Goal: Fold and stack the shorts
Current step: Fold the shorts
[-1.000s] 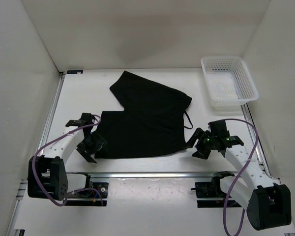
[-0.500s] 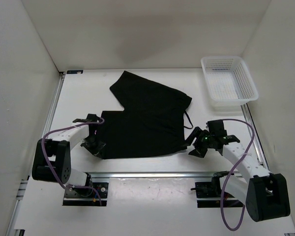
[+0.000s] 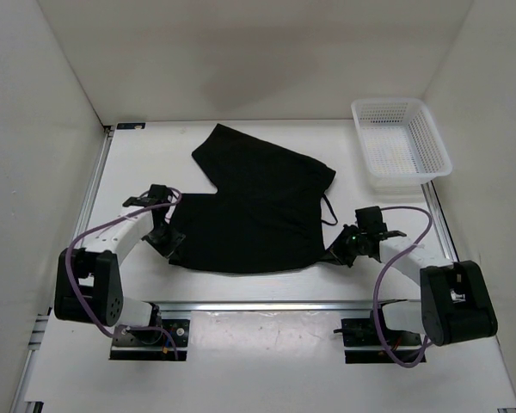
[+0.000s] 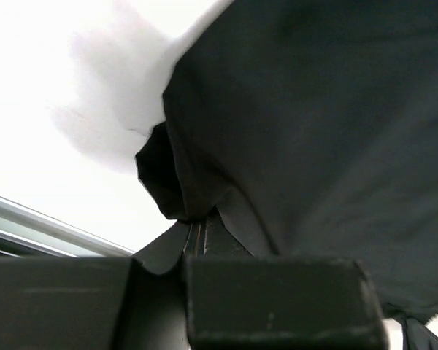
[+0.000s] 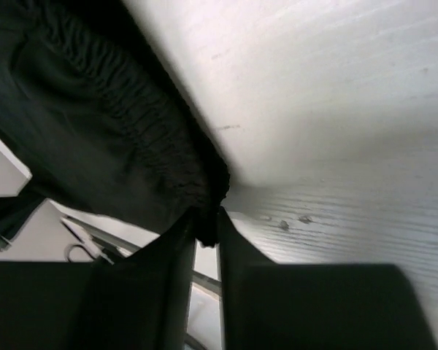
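Note:
The black shorts [image 3: 254, 202] lie spread on the white table, one leg pointing to the back left and a thin drawstring loop at the right side. My left gripper [image 3: 170, 243] is shut on the shorts' near left corner; in the left wrist view the black fabric [image 4: 314, 117] bunches between the closed jaws of that gripper [image 4: 197, 227]. My right gripper [image 3: 337, 251] is shut on the near right corner, and the right wrist view shows the gathered waistband [image 5: 142, 138] pinched at the tips of this gripper [image 5: 206, 227]. The near edge of the shorts curves slightly between the two grips.
A white mesh basket [image 3: 401, 146] stands at the back right of the table. White walls close in the left, back and right sides. A metal rail [image 3: 267, 305] runs along the near edge by the arm bases.
Both grippers have moved in to the shorts' near corners and shut on them, left first, then right. The near hem has drawn slightly toward the back.

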